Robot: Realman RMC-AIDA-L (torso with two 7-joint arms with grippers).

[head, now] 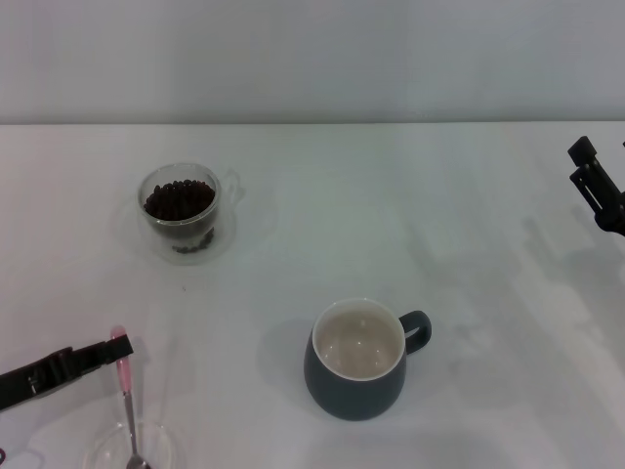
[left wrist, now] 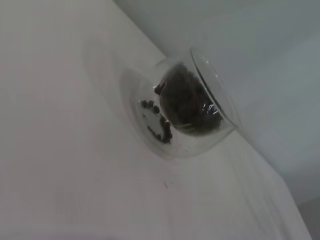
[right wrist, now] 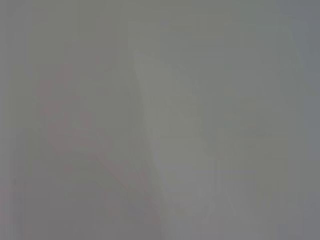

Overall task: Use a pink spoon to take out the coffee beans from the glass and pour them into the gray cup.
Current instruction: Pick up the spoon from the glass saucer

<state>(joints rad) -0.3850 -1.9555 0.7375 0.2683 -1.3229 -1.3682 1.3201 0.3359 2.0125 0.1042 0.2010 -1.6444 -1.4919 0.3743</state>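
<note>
Left gripper [head: 115,349], black, reaches in low from the near left edge of the white worktop [head: 391,195], its tip at the pale pink handle end of the slim pink-handled, silver-shafted teaspoon [head: 126,396]; whether its fingers are closed on the handle or only beside it cannot be told. The spoon runs from that pink end toward the near edge, its silver bowl resting in a shallow clear round glass dish [head: 103,451] at the near left corner. Small clear round glass cup [head: 181,213] with a faint side handle on its right stands far left, well apart from the left gripper and farther away than it. It holds a mass of tiny dark brown oval coffee beans [head: 180,199], filling roughly the upper part; a few beans show lower down through the wall near the base. The left wrist view shows the same glass [left wrist: 200,107], beans [left wrist: 187,102] heaped inside and a short row of them [left wrist: 157,120] low at the base. Rounded dark slate-gray mug [head: 356,360] with cream-white inside stands near centre, loop handle to the right, interior showing no beans. Right gripper [head: 596,181], black, sits at the far right edge, well apart from all vessels; its fingers are open.
</note>
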